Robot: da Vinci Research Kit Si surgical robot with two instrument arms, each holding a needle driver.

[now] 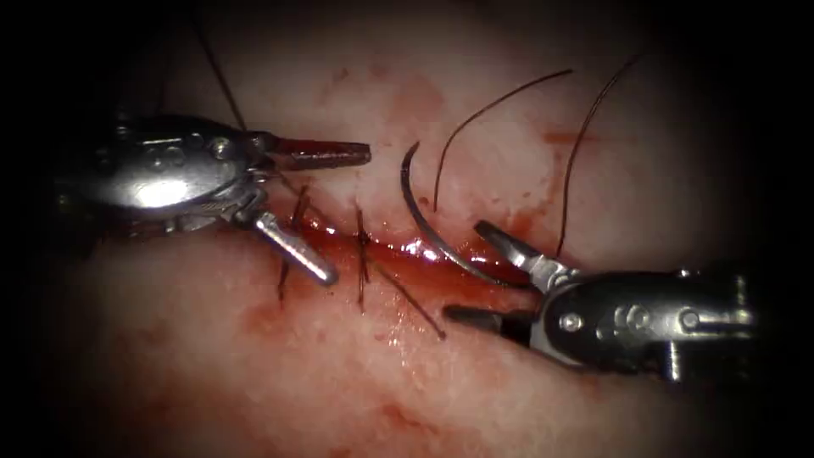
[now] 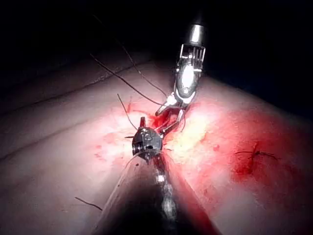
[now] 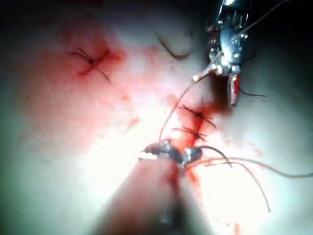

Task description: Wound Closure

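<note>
Two dark thread stitches [image 1: 362,259] cross the red cut [image 1: 398,250]; right of them it gapes. Curved steel needle [image 1: 420,216] sits in the pale pork tissue [image 1: 254,373], unheld. Left end effector [image 1: 343,212] and right end effector [image 1: 471,271] both open, empty.

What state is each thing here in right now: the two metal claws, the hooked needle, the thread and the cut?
Left tool: jaws open, holding nothing.
Right tool: jaws open, holding nothing, astride the needle's lower end.
Needle: free, lower end at the cut, tip raised.
Thread: slack, lying on the tissue.
Cut: wet with red fluid, two stitches across it.
</note>
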